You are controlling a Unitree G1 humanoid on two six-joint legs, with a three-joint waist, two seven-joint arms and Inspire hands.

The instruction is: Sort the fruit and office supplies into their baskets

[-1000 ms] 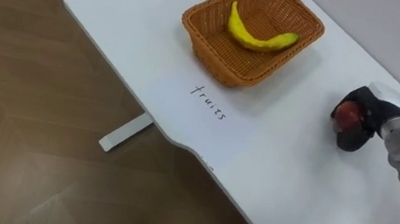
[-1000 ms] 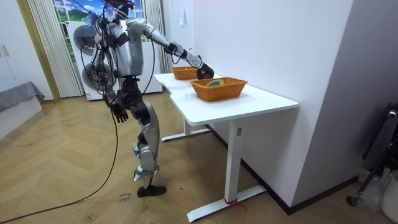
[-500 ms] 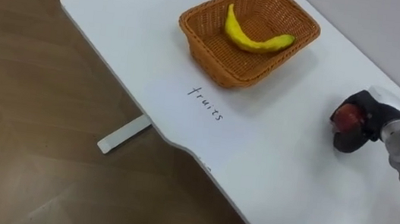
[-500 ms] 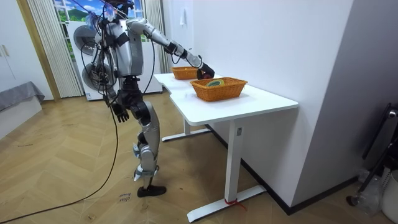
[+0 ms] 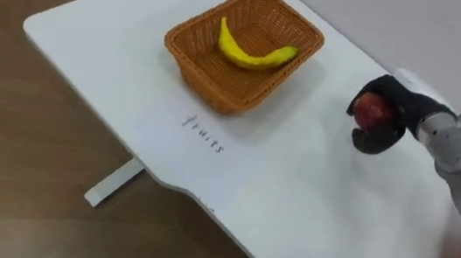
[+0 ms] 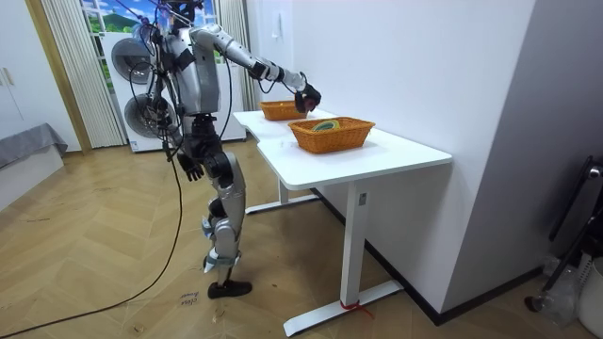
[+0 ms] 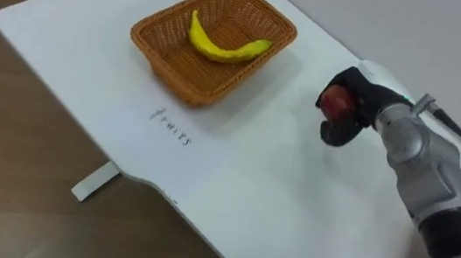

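A red apple (image 5: 371,111) is gripped in the right hand (image 5: 389,133), whose fingers are curled round it. In the room view the hand was low by the white desk (image 5: 291,207) a second ago and has now been lifted clear of it, near the far edge. The fruit basket (image 5: 209,87), with a banana (image 5: 253,54) already in it, is set toward the desk's far left corner behind a handwritten label (image 5: 204,133), well apart from the apple, so the pick-up is judged done and the carry to that basket remains. The left hand (image 6: 192,170) is hung beside the hip, and it is open.
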